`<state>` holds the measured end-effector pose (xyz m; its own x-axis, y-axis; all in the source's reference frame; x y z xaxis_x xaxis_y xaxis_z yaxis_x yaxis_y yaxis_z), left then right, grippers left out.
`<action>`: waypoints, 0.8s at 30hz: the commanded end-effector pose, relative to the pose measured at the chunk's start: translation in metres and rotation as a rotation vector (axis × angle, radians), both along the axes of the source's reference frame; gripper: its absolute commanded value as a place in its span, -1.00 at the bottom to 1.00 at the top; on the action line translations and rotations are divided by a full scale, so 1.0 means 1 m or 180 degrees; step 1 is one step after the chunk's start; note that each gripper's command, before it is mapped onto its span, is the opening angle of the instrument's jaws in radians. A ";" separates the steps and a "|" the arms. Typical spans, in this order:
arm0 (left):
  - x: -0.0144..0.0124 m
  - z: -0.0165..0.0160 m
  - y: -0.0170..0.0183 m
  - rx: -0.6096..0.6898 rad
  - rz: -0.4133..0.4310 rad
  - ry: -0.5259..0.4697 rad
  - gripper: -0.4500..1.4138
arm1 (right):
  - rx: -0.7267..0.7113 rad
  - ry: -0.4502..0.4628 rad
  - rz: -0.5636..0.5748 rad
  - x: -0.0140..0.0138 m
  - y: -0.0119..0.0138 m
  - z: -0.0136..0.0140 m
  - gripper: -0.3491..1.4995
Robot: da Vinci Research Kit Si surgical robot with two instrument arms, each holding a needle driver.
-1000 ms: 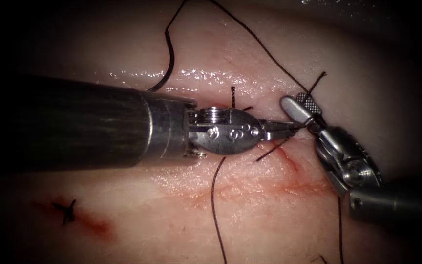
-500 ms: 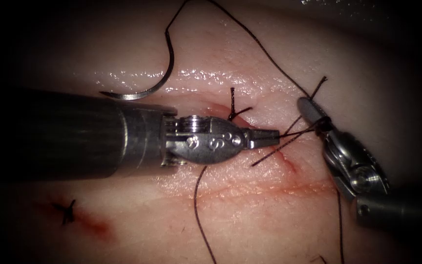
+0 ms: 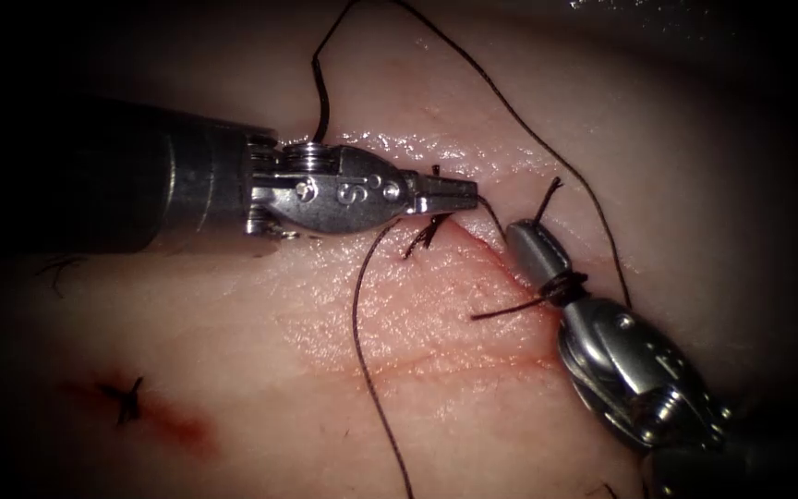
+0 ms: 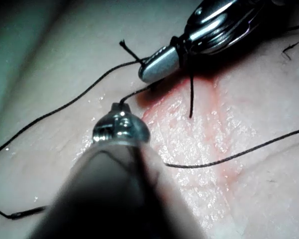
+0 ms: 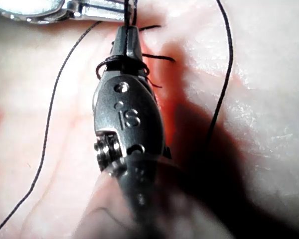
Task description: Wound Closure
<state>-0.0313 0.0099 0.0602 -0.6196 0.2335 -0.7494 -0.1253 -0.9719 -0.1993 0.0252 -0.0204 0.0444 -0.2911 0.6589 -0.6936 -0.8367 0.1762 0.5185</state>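
two end effectors meet at the cut [image 3: 473, 236]: left end effector [image 3: 459, 192] closed on thread [image 3: 362, 314], right end effector [image 3: 524, 249] closed, thread looped round it. needle [image 4: 25, 214] lies free on the tissue [image 3: 436, 416], far left. knot-tying seems in hand; snugging needs opposed, even pulls.

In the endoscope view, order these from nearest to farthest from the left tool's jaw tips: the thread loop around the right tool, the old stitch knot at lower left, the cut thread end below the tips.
1. cut thread end, just below the left tool.
2. thread loop, wound around the right tool, to the right.
3. stitch knot, far lower left on the tissue.
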 end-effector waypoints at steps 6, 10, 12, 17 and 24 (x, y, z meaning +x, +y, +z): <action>-0.0010 0.0003 0.0016 0.0072 0.0024 0.0058 -1.00 | 0.0006 -0.0027 -0.0109 0.0021 -0.0017 0.0011 -1.00; -0.0012 -0.0002 0.0035 0.0116 -0.0025 0.0105 -1.00 | 0.0032 -0.0054 -0.0161 0.0022 -0.0025 0.0013 -1.00; -0.0013 -0.0010 0.0059 0.0158 -0.0072 0.0212 -1.00 | 0.0005 -0.0085 -0.0212 0.0023 -0.0031 0.0012 -1.00; -0.0013 -0.0025 0.0095 0.0228 -0.0126 0.0290 -1.00 | -0.0038 -0.0116 -0.0260 0.0026 -0.0041 0.0009 -1.00; -0.0002 -0.0026 0.0117 0.0290 -0.0164 0.0344 -1.00 | 0.0032 -0.0206 -0.0298 0.0024 -0.0061 0.0018 -1.00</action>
